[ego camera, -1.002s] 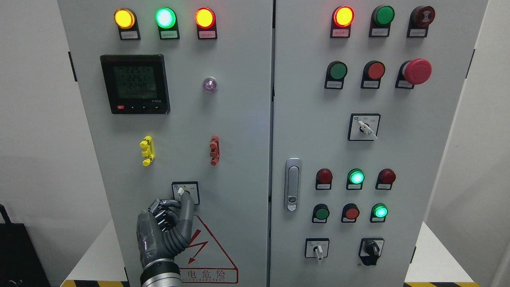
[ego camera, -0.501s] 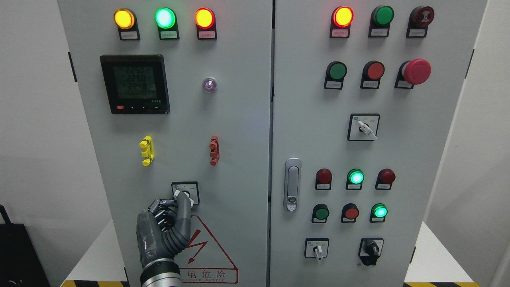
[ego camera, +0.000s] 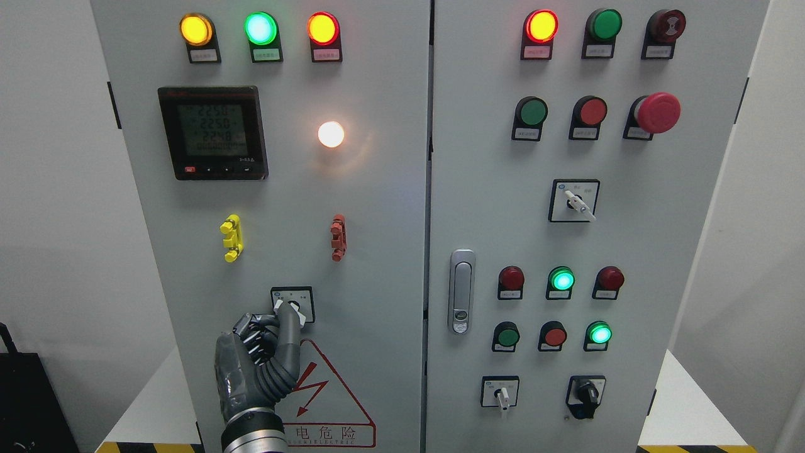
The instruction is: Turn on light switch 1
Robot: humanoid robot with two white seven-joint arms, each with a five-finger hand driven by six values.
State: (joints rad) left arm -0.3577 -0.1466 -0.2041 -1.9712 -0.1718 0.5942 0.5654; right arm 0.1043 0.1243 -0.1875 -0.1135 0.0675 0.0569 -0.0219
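The rotary light switch (ego camera: 292,304) sits in a black-framed square low on the left cabinet door, its white lever tilted from upper left to lower right. My left hand (ego camera: 261,355) comes up from the bottom edge just below it. Its index finger (ego camera: 289,333) is stretched up onto the knob and the other fingers are curled into the palm, holding nothing. Above it, the round lamp (ego camera: 331,134) to the right of the black meter (ego camera: 213,133) glows bright white. My right arm does not show.
Yellow (ego camera: 231,238) and red (ego camera: 338,237) clips stick out of the door above the switch. A metal door handle (ego camera: 462,290) is on the right door, among lit pilot lamps, push buttons, a red mushroom stop button (ego camera: 658,112) and further rotary switches (ego camera: 573,201).
The switch lever turned from pointing up to a tilted position as my index finger pushed left across it. The round lamp, dark in both earlier frames, is now lit.
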